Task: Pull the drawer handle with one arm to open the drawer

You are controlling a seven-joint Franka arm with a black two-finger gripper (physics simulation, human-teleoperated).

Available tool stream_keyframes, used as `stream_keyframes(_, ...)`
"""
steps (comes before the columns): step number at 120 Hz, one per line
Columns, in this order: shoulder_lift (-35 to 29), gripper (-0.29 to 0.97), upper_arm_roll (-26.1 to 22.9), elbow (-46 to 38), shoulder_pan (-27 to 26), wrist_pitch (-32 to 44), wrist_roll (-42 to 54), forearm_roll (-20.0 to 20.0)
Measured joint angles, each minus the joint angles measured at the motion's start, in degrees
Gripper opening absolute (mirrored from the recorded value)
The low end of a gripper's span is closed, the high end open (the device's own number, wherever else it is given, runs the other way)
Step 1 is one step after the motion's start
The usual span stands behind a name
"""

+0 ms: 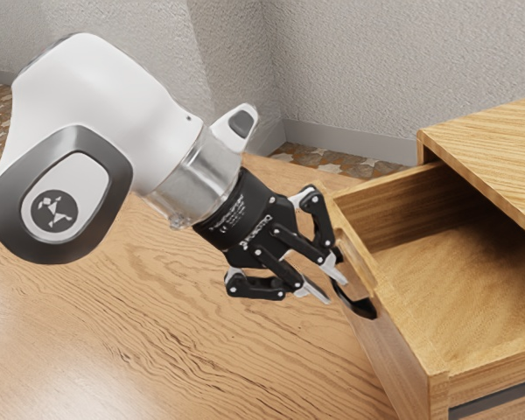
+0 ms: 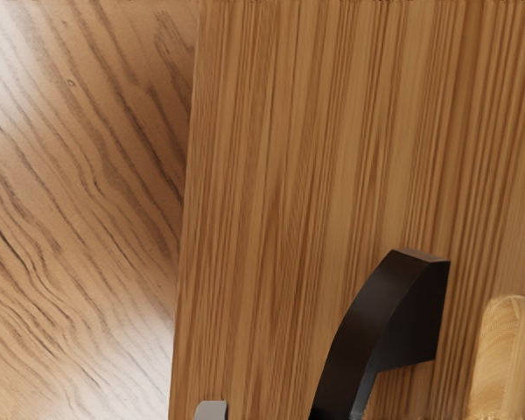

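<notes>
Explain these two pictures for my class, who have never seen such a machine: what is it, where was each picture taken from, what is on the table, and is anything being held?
This is a computer simulation of a white robot arm with a black gripper for a hand. The exterior view is taken from beside the arm. The wrist view comes from a camera on the hand itself, so it looks closely at whatever the hand faces. On the wooden table stands a wooden cabinet whose drawer is pulled out. The gripper is at the drawer's front, by its black handle. The wrist view shows that handle up close against the front panel. Whether the gripper actually clamps the handle cannot be told here.
</notes>
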Motion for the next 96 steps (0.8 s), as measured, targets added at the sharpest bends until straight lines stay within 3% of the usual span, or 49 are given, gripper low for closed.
stream_keyframes(58,-10.6,-0.01,-6.1,-9.0,8.6,0.4,0.0,-0.5)
stream_keyframes(82,-14.6,0.34,-8.2,-7.9,10.1,-1.9,0.3,0.3)
stream_keyframes(96,-17.2,0.49,-11.8,-1.2,10.6,-4.0,0.3,4.9)
